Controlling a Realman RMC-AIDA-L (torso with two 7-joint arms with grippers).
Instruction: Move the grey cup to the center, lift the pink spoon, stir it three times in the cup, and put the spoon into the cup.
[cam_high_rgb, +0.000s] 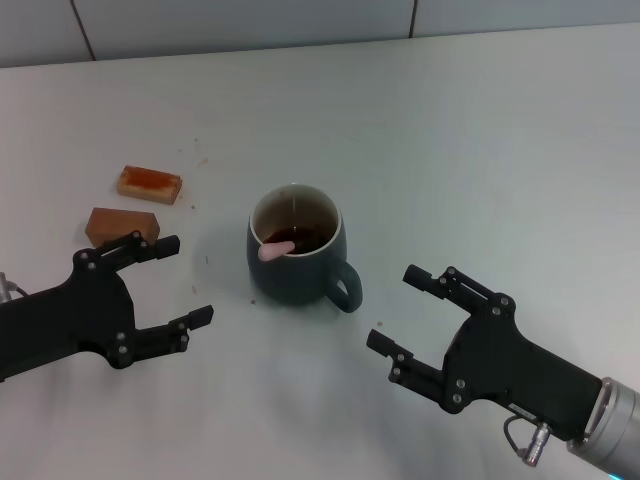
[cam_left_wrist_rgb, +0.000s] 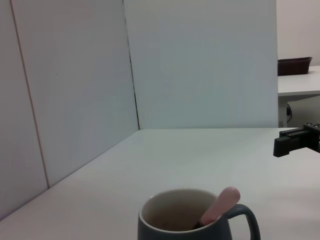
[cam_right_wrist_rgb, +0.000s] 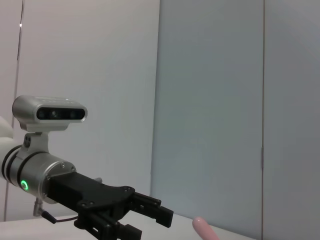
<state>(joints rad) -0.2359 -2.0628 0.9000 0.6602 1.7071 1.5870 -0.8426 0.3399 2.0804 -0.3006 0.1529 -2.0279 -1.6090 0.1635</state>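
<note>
Nearest of all, low on either side of the white desk (cam_high_rgb: 450, 130), sit the two black tools. Left tool (cam_high_rgb: 178, 282) has its fingers spread wide with nothing between them, one fingertip up beside the closer brown block (cam_high_rgb: 121, 224), the other lower and nearer the desk's front. Right tool (cam_high_rgb: 403, 312) is likewise spread wide and empty, its fingertips pointing toward the grey cup (cam_high_rgb: 295, 258) but clearly apart from it.

Between the two tools, a little farther back, the grey cup stands upright near the middle of the desk, its loop handle turned toward the right tool. Dark brown liquid fills the bottom, and the pink spoon (cam_high_rgb: 272, 250) rests inside — its bowl down in the liquid, the pink handle leaning on the rim on the side toward the left tool. From the left wrist view the handle end pokes up just above the rim.

Further back on the left lies a second block (cam_high_rgb: 149, 182), orange-brown on top, close behind the first one — a few small crumbs are scattered on the desk near them. Beyond that, the desk runs to a pale panelled wall (cam_high_rgb: 250, 20).
</note>
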